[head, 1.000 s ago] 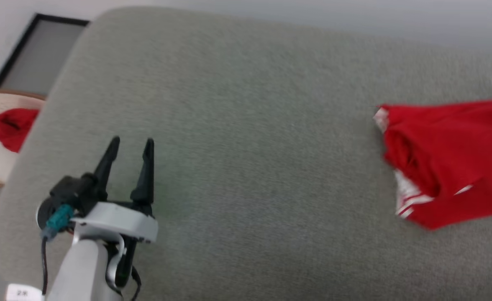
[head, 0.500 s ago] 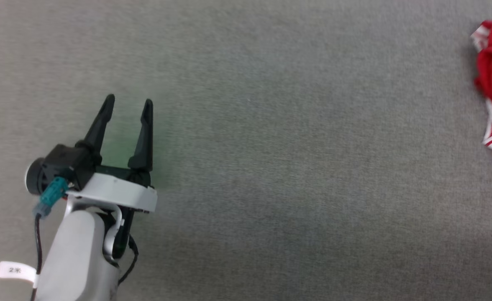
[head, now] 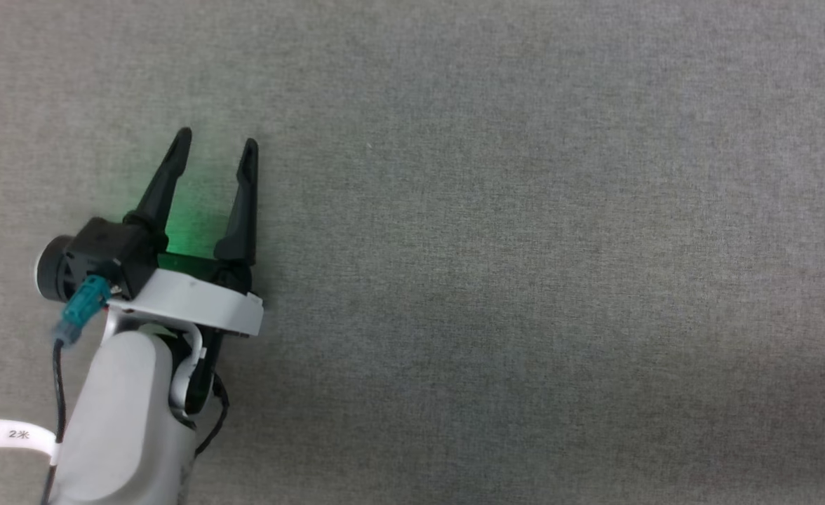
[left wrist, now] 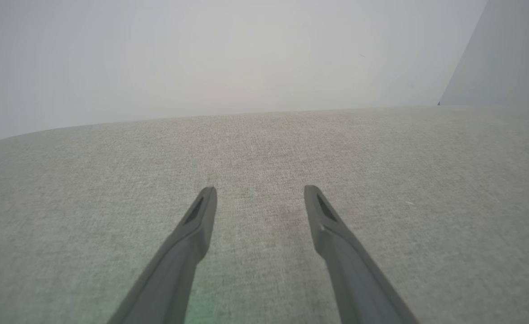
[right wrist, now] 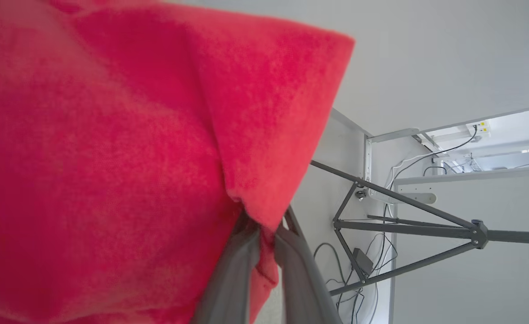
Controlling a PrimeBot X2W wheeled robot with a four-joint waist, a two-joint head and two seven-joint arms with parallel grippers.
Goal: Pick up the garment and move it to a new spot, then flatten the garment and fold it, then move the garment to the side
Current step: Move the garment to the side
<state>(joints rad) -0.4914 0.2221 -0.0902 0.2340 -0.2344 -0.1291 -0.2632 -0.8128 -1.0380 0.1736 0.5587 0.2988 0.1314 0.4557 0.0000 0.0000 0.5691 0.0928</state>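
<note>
Cushion [head: 525,245] is coarse matt grey woven cloth, jersey [right wrist: 111,157] a soft fuzzy red knit, fingers [head: 243,203] matt black plastic, forearm [head: 125,421] smooth pale plastic.

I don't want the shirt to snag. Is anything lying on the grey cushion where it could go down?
Nothing visible. The right gripper pinches the shirt, and the stretch of cushion beside the open left gripper looks bare.

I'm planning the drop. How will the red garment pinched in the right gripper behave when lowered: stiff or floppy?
Likely floppy: the garment bunches into folds where the right gripper pinches it. Probably light, as that small pinch seems to carry it. On the grey surface it may crumple, not lie flat.
</note>
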